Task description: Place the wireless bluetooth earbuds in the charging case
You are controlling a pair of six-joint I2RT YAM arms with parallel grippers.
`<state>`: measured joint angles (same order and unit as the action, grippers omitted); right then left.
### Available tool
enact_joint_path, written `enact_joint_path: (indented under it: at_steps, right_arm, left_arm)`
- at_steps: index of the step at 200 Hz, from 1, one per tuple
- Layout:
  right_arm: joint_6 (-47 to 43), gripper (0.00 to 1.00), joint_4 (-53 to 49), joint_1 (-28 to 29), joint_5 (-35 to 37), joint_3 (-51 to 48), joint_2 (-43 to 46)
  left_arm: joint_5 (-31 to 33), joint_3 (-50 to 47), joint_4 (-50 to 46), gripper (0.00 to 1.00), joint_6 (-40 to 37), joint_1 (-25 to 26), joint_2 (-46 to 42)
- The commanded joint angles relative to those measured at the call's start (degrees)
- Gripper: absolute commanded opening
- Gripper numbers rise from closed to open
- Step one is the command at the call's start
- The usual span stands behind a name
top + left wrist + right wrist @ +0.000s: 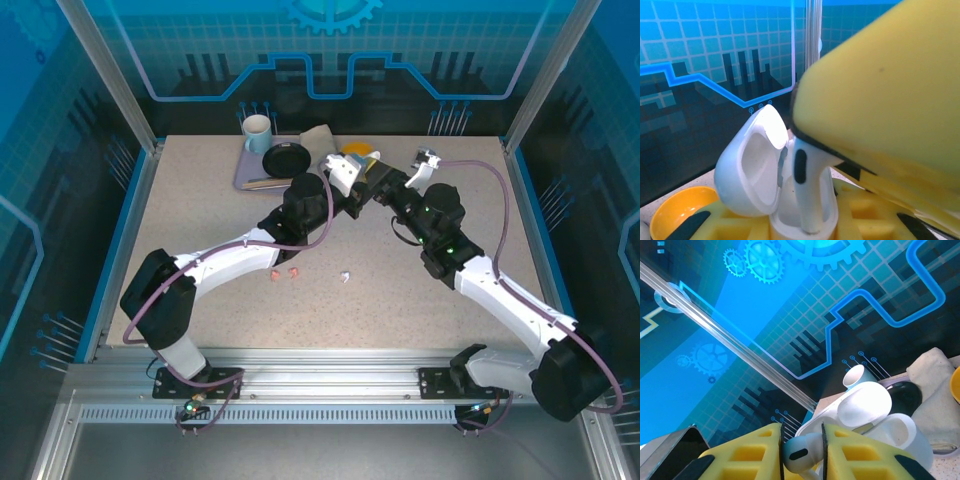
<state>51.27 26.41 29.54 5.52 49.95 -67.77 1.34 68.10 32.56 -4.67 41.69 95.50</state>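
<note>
The white charging case (790,222) stands with its lid (747,170) swung open to the left, and my left gripper (802,225) is shut on its base between yellow fingers (735,222). My right gripper (801,455) is shut on a white earbud (800,452). In the left wrist view that earbud (807,185) has its stem down inside the case's well. Both grippers meet above the table's back middle (368,182). Two pink earbuds (282,273) and one white earbud (344,276) lie loose on the table.
A grey tray (246,172) at the back holds a pale cup (257,132) and a black dish (287,160). A beige cloth (318,135) and a yellow bowl (358,152) lie beside it. Metal posts and blue walls enclose the table.
</note>
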Motion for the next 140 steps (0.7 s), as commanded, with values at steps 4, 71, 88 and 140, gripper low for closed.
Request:
enact_joint_path:
  at_steps: [4,71,88,140]
  right_arm:
    - [0.7,0.23,-5.2,-0.2,-1.9,-0.8,-1.2]
    - [-1.1,0.23,-1.6,-1.6,-4.7,-4.2,2.9]
    - [-1.8,0.23,-1.4,-1.8,-5.7,-4.3,3.6]
    - [-1.7,0.23,0.6,-1.9,-6.6,-4.7,4.7]
  left_arm:
    - [-5.2,0.7,6.0,0.0,-1.8,1.3,-4.4]
    - [-9.9,-1.6,9.1,0.0,-2.3,1.2,-6.0]
    - [-11.4,-2.2,9.0,0.0,-2.3,1.3,-6.7]
    - [-16.6,-3.4,8.4,0.0,-1.8,1.3,-8.2]
